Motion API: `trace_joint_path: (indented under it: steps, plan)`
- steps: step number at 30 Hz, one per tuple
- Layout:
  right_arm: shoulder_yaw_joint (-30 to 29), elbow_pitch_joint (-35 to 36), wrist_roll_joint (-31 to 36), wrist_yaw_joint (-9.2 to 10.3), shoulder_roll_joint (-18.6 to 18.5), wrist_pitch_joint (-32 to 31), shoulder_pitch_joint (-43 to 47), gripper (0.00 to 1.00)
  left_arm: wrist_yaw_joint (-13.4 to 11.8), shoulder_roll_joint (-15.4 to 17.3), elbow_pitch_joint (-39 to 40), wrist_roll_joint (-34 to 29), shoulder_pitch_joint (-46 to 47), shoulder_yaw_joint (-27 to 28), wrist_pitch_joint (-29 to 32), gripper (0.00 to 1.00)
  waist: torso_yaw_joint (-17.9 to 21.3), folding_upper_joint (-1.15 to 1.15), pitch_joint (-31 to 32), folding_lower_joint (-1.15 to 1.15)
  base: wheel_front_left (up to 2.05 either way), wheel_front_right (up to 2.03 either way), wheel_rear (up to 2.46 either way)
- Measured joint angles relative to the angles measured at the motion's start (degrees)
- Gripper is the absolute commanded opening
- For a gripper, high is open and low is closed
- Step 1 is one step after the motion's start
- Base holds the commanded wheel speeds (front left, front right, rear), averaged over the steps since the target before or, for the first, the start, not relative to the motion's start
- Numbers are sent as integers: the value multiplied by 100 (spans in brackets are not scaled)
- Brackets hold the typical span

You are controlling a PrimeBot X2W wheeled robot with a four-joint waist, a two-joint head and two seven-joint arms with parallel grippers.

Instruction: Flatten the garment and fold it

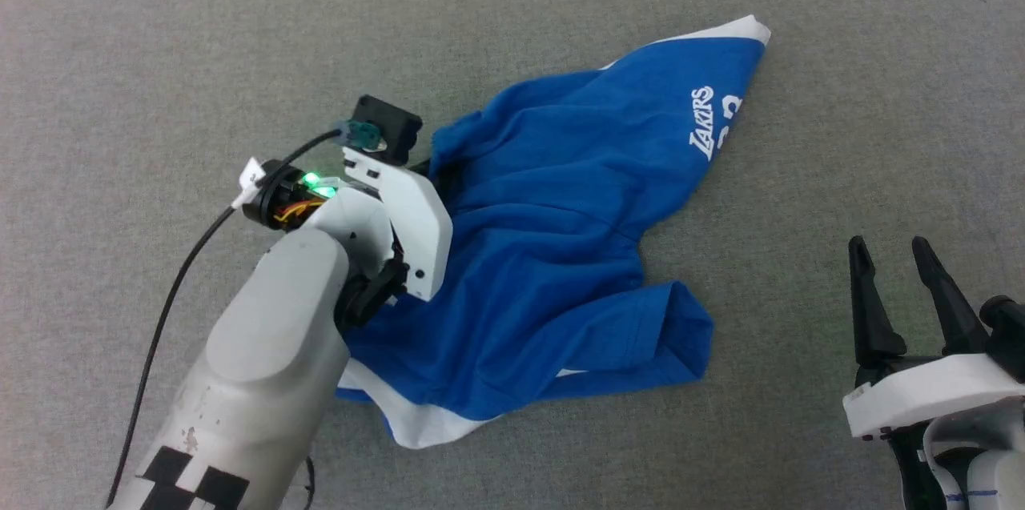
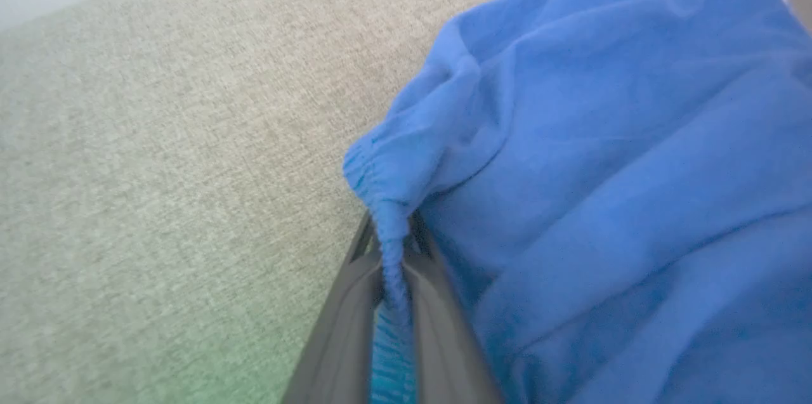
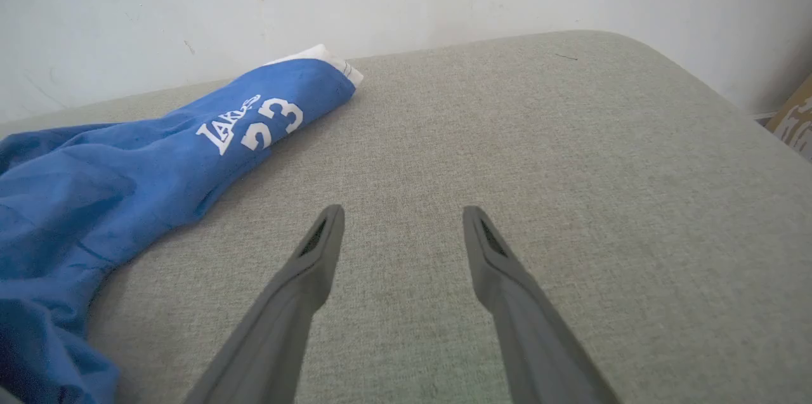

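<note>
The blue shorts (image 1: 552, 230) lie rumpled in the middle of the grey cushion (image 1: 160, 78), their white hem (image 1: 749, 28) stretched toward 1 o'clock. The left gripper (image 2: 388, 236) is clamped on the waistband (image 2: 380, 169) at their 9 o'clock edge. The right gripper (image 1: 901, 254), fingers spread, hovers over bare cushion at 4 o'clock.

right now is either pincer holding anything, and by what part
The left pincer grips the shorts by the waistband; the right pincer is open, empty.

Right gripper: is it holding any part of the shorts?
No, the right gripper is open over the grey surface, and the shorts lie apart from it, off to one side.
</note>
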State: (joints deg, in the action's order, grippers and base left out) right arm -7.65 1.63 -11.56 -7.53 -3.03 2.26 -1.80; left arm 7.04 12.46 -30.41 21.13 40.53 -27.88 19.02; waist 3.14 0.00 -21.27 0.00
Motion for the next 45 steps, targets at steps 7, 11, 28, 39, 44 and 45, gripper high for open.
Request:
trace_joint_path:
  steps: [7,11,28,39,44,45]
  plan:
    - [-5,20,8,0,0,-19,-21,100,-22,92,-9,610,456,647,-370,0,-19,0,-17,0,0,0,0]
    - [63,27,7,0,0,-13,-73,100,-321,450,2,597,973,1050,-583,0,13,0,-108,0,0,0,0]
    - [112,-235,53,0,2,137,-419,100,-612,434,-238,791,1036,1497,-1716,100,-5,0,-500,1,0,0,0]
    - [0,-296,48,0,0,70,-36,100,-724,237,1808,1002,-831,1696,-2917,100,-259,0,218,-1,0,0,0]
    - [37,-274,30,0,-1,21,156,100,-847,93,2741,1107,-2456,1976,-3304,100,-437,0,499,-2,0,0,0]
    - [52,-257,22,0,1,9,182,100,-888,54,2861,1073,-2774,2003,-3329,100,-483,0,534,-2,0,0,0]
